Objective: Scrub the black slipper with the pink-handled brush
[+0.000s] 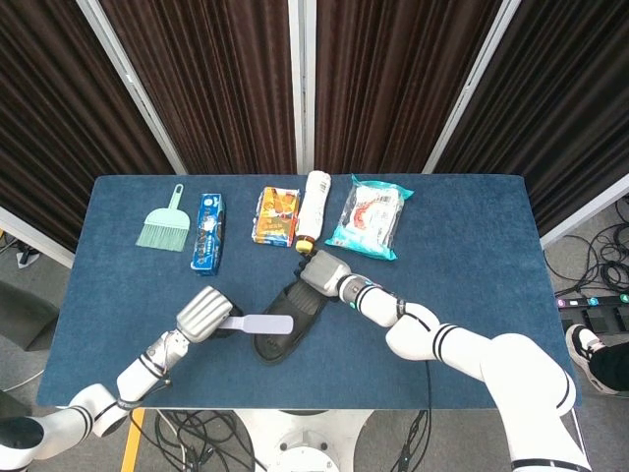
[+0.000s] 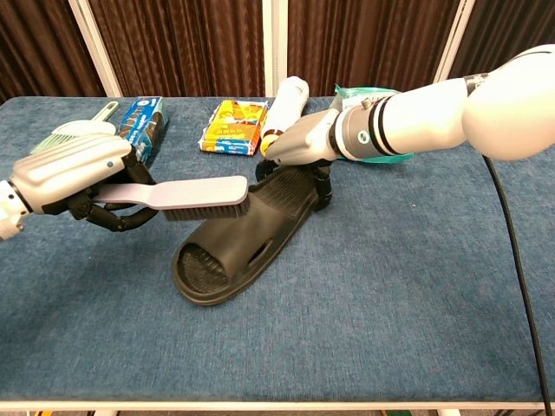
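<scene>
Pink plastic makes the brush [image 2: 186, 196] stiff and light, best held by its handle, and the left robot hand [image 2: 74, 178] has its fingers wrapped round that handle, bristles just over the strap of the black slipper [image 2: 243, 236]. That slipper looks bendy and might slide on the blue surface [image 2: 416, 286]. Its heel end sits under the right robot hand [image 2: 305, 143], which presses down, fingers curled over it.

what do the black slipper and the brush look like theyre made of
Black slipper: probably moulded rubber or foam, matte, one piece, with a ribbed, dotted footbed. Pink-handled brush: smooth, likely plastic back with a slight sheen and dense dark bristles beneath; held by the left hand. The right hand rests on the slipper's end.
</scene>
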Tool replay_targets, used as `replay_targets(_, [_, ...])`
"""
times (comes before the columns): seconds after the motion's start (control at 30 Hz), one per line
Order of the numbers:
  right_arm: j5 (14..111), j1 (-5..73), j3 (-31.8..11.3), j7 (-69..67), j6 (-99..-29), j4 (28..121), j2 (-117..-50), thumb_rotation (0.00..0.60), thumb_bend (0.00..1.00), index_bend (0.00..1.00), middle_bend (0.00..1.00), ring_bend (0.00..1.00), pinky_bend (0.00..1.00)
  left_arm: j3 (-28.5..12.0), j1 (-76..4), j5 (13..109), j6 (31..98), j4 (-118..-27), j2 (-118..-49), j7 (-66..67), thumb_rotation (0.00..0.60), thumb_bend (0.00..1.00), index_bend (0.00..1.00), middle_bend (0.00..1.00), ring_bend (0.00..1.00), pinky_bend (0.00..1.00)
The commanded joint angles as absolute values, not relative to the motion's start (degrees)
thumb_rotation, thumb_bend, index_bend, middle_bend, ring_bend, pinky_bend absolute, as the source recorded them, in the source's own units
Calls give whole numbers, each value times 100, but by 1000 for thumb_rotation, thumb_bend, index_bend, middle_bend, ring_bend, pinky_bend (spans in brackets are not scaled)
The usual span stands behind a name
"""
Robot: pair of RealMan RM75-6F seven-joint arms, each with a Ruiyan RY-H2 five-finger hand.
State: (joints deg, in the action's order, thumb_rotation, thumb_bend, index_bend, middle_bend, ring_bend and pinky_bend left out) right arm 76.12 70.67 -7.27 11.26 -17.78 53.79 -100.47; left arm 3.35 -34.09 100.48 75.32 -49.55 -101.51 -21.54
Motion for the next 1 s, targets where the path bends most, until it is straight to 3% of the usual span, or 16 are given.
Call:
replay_targets(0.03, [7800,7009,-617,962,-1910,5411,-9996,600,241,506,364,177,200,365,-3430,10064,7550,-4790,-10229,-2129,600,481,1000,1000,1000,1000])
replay_targets(0.5, [8059,6962,-441,517,-2062,5455,-9908,600,244,522,391,195,227,104,-3577,9748,7537,-3606,-11109,-2395,600,480,1000,1000,1000,1000])
replay_targets(0.77, [8014,6998,-466,497,-2091,5589,-9857,600,249,528,403,205,240,446,-3640,9998,7497,-3011,-11390,-2193,600,479,1000,1000,1000,1000])
replay_targets(1.0, [7936,6992,-480,512,-2140,5667,-9842,600,249,528,403,205,240,843,-3480,10259,7711,-3095,-11223,-2151,600,480,1000,1000,1000,1000])
